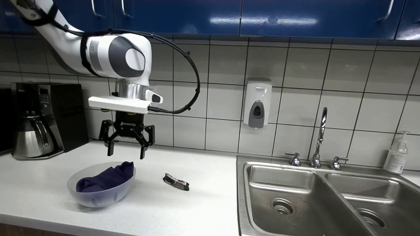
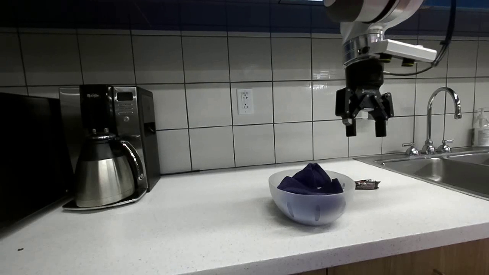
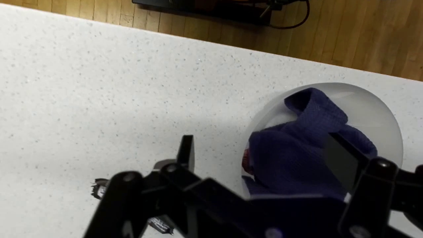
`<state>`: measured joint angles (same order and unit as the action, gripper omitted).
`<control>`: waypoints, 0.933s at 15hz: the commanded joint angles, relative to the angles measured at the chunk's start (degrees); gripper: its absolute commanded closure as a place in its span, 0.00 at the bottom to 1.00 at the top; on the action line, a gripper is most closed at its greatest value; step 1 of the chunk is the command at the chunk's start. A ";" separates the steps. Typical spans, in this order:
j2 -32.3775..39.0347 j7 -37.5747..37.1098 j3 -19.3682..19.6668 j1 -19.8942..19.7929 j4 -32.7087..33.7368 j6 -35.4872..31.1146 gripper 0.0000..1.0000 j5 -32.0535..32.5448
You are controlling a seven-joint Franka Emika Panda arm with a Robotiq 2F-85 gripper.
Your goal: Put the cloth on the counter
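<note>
A dark blue-purple cloth lies folded in a frosted bowl, partly above its rim. The cloth shows in both exterior views (image 1: pixel 108 178) (image 2: pixel 310 179) and in the wrist view (image 3: pixel 290 155). The bowl (image 1: pixel 100 199) (image 2: pixel 311 210) (image 3: pixel 378 112) stands on the white counter (image 1: pixel 197 209) (image 2: pixel 183 229) (image 3: pixel 132 82). My gripper (image 1: pixel 126 152) (image 2: pixel 365 130) (image 3: pixel 262 148) is open and empty, pointing down. It is apart from the cloth, above the bowl's height. In the wrist view the fingers hide part of the cloth and bowl.
A dark wrapped bar (image 1: pixel 176 182) (image 2: pixel 366 185) lies on the counter beside the bowl. A red item (image 3: pixel 246 162) shows at the cloth's edge in the bowl. A coffee maker (image 1: pixel 67 114) (image 2: pixel 151 133) and a steel sink (image 1: pixel 279 193) flank the area. Blue cabinets (image 1: pixel 177 16) hang above.
</note>
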<state>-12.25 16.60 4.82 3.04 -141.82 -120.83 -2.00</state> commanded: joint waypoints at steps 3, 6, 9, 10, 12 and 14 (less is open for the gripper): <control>6.08 1.06 -3.52 1.78 4.16 -1.35 0.00 -3.69; 7.89 1.64 -5.34 2.79 4.45 -1.78 0.00 -5.65; 8.91 2.64 -7.13 3.77 3.34 -4.67 0.00 -6.54; 9.30 2.95 -7.61 3.95 3.19 -5.53 0.00 -6.55; 10.06 4.27 -8.49 4.38 2.35 -8.74 0.00 -6.94; 10.98 6.15 -9.16 4.67 1.76 -11.50 0.00 -8.03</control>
<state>-2.13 19.10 -3.24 7.70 -139.19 -128.73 -7.85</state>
